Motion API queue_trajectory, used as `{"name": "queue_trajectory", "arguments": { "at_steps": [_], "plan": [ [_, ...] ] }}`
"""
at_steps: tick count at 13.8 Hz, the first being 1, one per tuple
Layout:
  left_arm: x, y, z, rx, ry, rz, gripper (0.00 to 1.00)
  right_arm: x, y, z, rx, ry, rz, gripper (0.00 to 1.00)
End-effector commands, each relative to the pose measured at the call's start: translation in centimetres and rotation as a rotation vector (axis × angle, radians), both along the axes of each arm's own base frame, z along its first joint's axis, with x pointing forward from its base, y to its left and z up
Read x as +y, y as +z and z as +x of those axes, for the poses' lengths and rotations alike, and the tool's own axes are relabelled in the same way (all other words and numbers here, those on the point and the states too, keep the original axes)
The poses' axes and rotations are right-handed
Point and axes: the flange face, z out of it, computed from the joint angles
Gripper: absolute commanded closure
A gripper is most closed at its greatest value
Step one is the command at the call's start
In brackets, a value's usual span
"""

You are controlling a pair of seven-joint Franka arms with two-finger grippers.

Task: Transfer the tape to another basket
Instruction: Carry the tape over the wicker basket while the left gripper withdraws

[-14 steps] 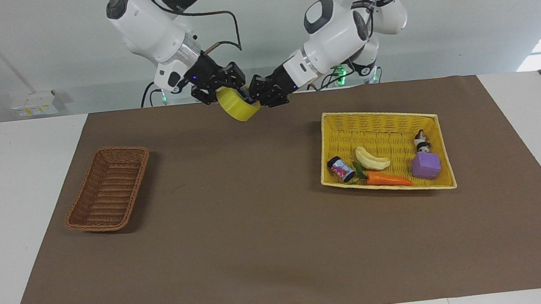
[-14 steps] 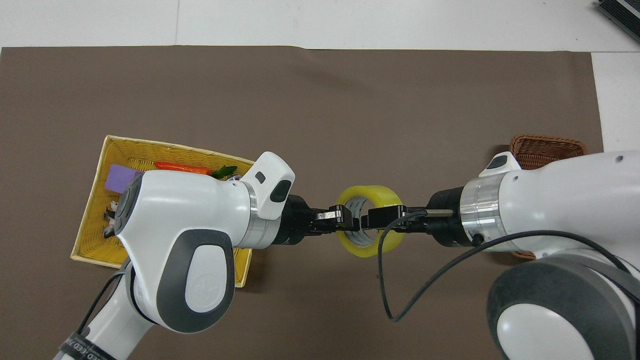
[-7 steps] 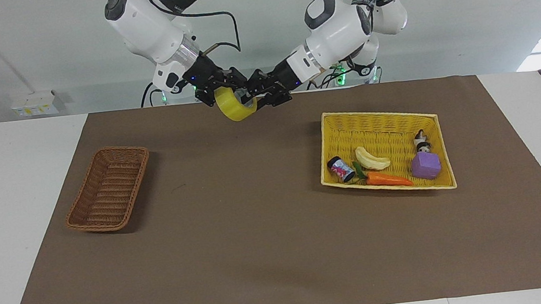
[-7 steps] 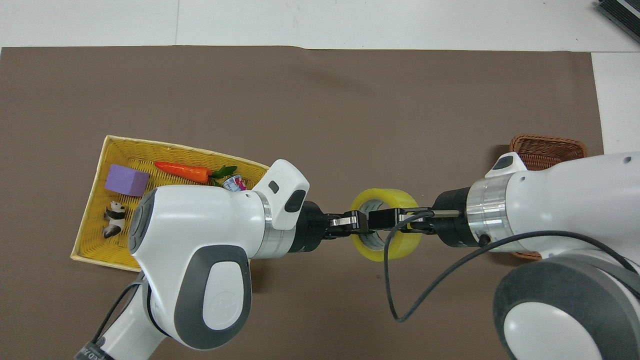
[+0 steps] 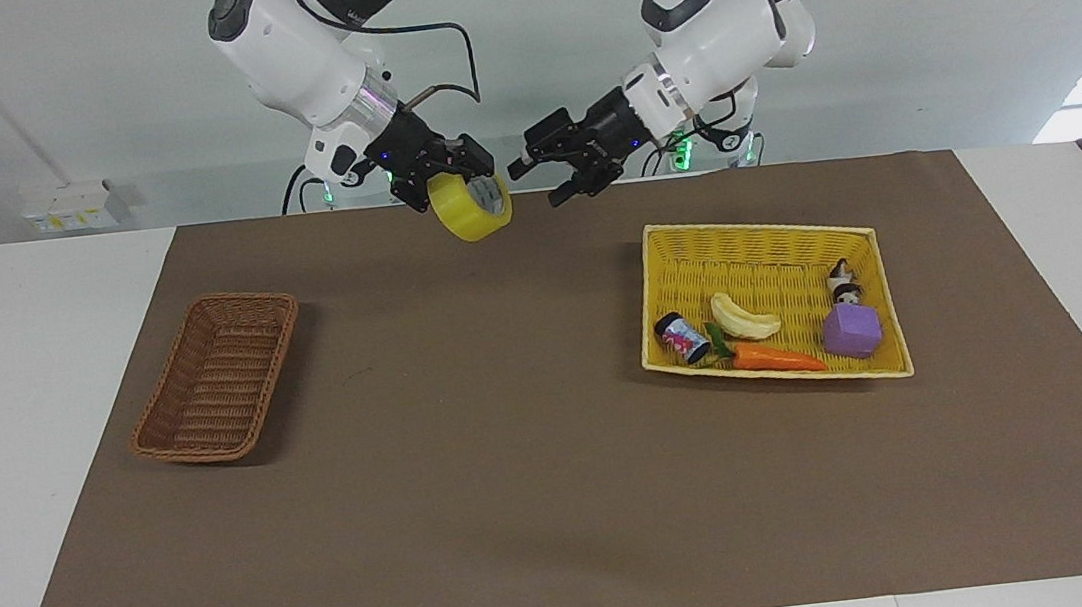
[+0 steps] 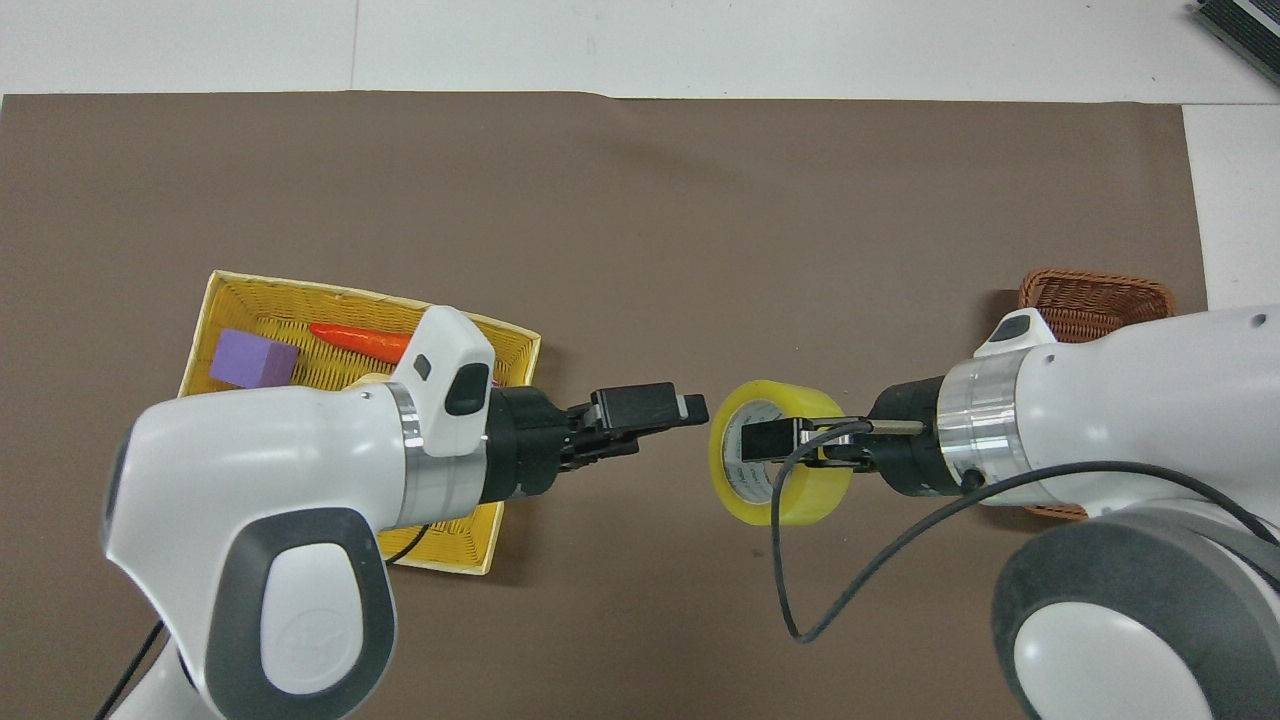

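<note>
The brown wicker basket [image 5: 216,377] sits empty at the right arm's end of the table. The right gripper [image 5: 449,174] hangs over the mat between the two baskets, clamped on the tape [image 5: 472,206], pinching 1 wall of the roll. Just beside it, the left gripper [image 5: 548,166] hangs spread and empty. The glossy roll could pivot or slip from that thin pinch on the way to the basket.

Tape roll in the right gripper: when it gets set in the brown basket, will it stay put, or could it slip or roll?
The tape looks glossy, so it may be slippery. The right gripper pinches only one wall of it, so it could pivot. It is round, so on edge it would likely roll; laid flat in the narrow brown basket it should settle.
</note>
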Motion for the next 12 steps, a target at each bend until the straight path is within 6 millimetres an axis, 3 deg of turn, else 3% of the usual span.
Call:
{"name": "queue_trajectory", "arguments": {
  "at_steps": [1, 4, 6, 9, 12],
  "plan": [
    [5.1, -0.5, 1.5, 0.023, -0.002, 0.073, 0.0, -0.7, 0.3, -0.2, 0.011, -0.009, 0.018, 1.0],
    [9.3, -1.1, 2.9, 0.021, -0.026, 0.207, 0.0, -3.5, 0.6, 0.2, 0.009, 0.018, 0.022, 1.0],
    [12.7, -1.8, 4.0, 0.015, -0.029, 0.312, 0.0, -8.1, 0.8, 0.6, 0.012, 0.074, 0.029, 1.0],
    [17.3, -1.1, 5.6, -0.021, -0.072, 0.528, 0.0, -16.9, 0.2, 0.8, -0.038, 0.123, 0.043, 1.0],
    [19.8, 0.0, 7.5, -0.098, -0.17, 0.676, 0.0, -23.8, -0.3, 0.6, -0.053, 0.061, -0.015, 1.0]
  ]
}}
